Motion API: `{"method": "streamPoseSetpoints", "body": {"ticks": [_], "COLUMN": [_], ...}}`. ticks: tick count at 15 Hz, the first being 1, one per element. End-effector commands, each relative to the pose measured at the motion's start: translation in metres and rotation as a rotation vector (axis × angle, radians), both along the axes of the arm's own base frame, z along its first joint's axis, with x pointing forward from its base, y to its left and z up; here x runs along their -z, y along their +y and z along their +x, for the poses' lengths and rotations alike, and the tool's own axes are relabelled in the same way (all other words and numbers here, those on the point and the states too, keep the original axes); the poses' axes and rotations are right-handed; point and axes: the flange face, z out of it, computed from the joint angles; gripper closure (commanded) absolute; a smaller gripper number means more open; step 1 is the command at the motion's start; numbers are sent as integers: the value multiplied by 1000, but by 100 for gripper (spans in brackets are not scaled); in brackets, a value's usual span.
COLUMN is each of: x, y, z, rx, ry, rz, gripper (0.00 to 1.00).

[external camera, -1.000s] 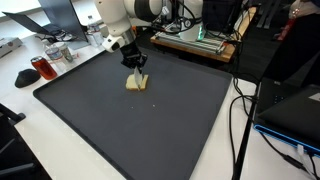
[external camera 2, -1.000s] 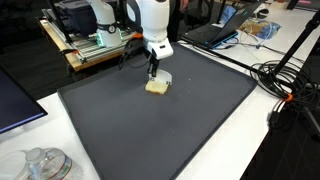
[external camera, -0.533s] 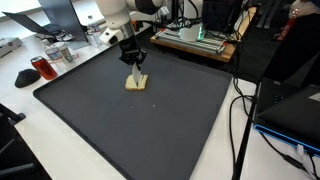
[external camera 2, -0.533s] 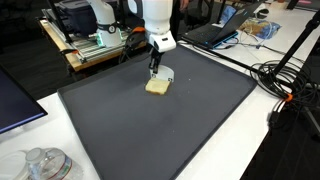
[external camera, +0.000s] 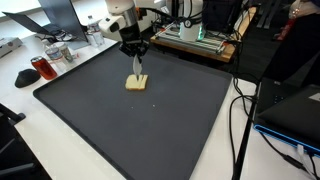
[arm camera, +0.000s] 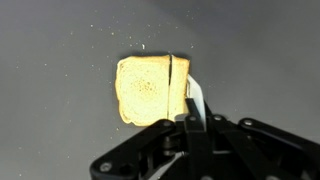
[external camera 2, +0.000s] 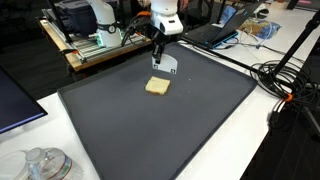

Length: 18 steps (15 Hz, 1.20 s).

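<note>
My jaws are clenched on a thin silvery utensil (external camera: 137, 66), which hangs tip-down over a slice of toast (external camera: 136, 83). The toast lies flat on a dark mat (external camera: 160, 130) covering the white counter (external camera: 45, 150), near the mat's 12 o'clock edge in both exterior views. In the wrist view the toast sits at 11 o'clock from my jaws, and the utensil crosses its 3 o'clock edge. By my judgement the slice is cut through into two pieces. The utensil appears to hang clear of it, with the toast already cut.
</note>
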Motion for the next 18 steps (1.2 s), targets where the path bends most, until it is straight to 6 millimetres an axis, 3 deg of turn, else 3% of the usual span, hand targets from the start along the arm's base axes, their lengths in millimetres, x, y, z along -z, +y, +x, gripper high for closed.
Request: {"method": "streamPoseSetpoints", "body": {"ticks": [1, 11, 14, 18], "x": [-14, -17, -19, -23], "y": [23, 97, 123, 144], "z": [-3, 2, 8, 20], "rx": [10, -7, -17, -18], "ry": [-7, -53, -76, -120], "rz": [-89, -346, -325, -298], "gripper": [99, 99, 99, 99]}}
